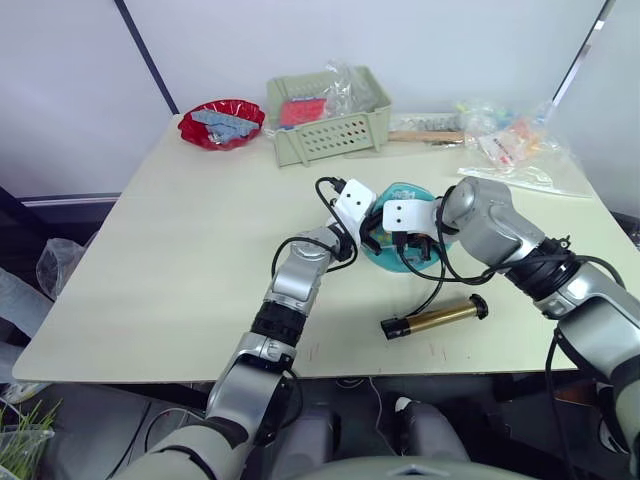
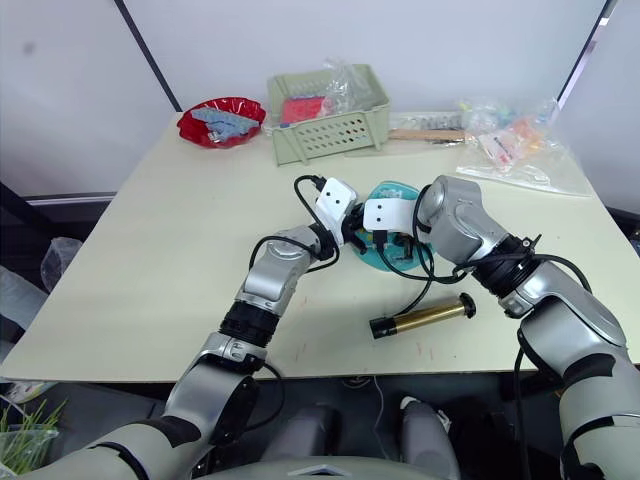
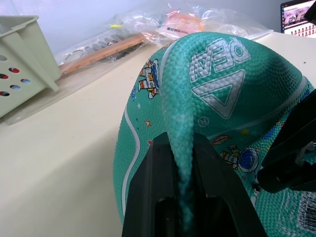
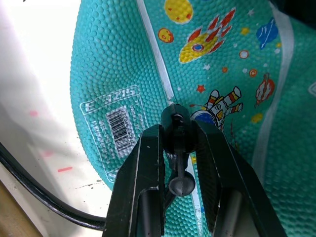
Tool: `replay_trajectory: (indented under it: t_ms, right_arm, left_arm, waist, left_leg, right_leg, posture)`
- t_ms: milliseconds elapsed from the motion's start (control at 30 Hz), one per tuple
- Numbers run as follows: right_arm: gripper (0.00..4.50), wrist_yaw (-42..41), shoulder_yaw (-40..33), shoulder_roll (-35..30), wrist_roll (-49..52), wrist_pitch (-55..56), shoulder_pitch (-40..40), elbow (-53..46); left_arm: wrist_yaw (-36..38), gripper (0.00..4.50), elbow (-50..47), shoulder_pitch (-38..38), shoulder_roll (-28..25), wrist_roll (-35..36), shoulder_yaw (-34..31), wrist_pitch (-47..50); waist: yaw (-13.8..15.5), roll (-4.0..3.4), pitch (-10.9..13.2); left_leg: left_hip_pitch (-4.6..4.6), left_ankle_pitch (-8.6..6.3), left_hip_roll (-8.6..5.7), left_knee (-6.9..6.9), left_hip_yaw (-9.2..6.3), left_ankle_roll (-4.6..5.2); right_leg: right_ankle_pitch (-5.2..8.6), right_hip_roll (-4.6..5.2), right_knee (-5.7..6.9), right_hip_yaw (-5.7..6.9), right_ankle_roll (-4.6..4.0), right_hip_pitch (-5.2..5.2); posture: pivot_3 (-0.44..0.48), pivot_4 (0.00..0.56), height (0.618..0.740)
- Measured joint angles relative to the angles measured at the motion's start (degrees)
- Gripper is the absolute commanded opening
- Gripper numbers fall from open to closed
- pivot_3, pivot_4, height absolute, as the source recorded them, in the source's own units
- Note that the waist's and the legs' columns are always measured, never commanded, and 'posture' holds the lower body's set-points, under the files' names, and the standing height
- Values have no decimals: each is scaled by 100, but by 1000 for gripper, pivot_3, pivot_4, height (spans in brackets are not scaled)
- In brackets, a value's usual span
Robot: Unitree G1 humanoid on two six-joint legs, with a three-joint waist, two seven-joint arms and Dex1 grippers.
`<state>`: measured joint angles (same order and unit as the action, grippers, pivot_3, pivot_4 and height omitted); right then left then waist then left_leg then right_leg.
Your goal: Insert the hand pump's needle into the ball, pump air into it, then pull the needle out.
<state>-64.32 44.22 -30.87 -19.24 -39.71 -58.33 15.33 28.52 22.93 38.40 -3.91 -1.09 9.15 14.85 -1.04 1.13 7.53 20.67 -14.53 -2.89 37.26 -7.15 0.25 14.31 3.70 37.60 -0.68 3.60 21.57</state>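
Pale cream table (image 1: 180, 260) fills the middle of the head views, with a white wall behind it.

At the centre of the frame both grippers meet on the teal ball (image 1: 405, 192). The left gripper (image 3: 185, 148) has its two black fingers closed narrowly on a raised fold of the ball's pebbled skin, just below the white triangle logo. The right gripper (image 4: 177, 136) is clamped on the small black fitting of the needle (image 4: 177, 129), which is pressed against the ball's surface beside a white line, near a barcode print and an astronaut print; the pin itself cannot be made out. The ball looks slack and dome-shaped, lying on the table between the two wrists.

A thin black hose (image 1: 440, 285) curves down from the ball to the hand pump (image 1: 435, 318), a bronze-gold cylinder with black end caps lying flat on the table in the lower centre-right of the frame, apart from the ball and near the front edge.

Toward the upper centre stands a pale green basket (image 1: 340, 135) with items inside. A red bowl (image 1: 222, 122) sits at the upper left of it. Clear plastic bags (image 1: 510, 145) lie at the upper right, with a pale wooden stick (image 1: 425, 136) between them and the basket.
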Motion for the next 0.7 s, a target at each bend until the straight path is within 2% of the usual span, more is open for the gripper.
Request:
replay_trajectory:
  t_ms: [700]
  right_arm:
    - [329, -96, -361, 526, -689, 188, 193, 426]
  left_arm:
    - [-4, 0, 84, -7, -57, 2, -25, 5]
  waist:
    - [-60, 12, -65]
  left_leg:
    - [-7, -2, 4, -10, -12, -3]
  right_leg:
    - [1, -9, -4, -6, -1, 0]
  posture:
    - [0, 150, 740]
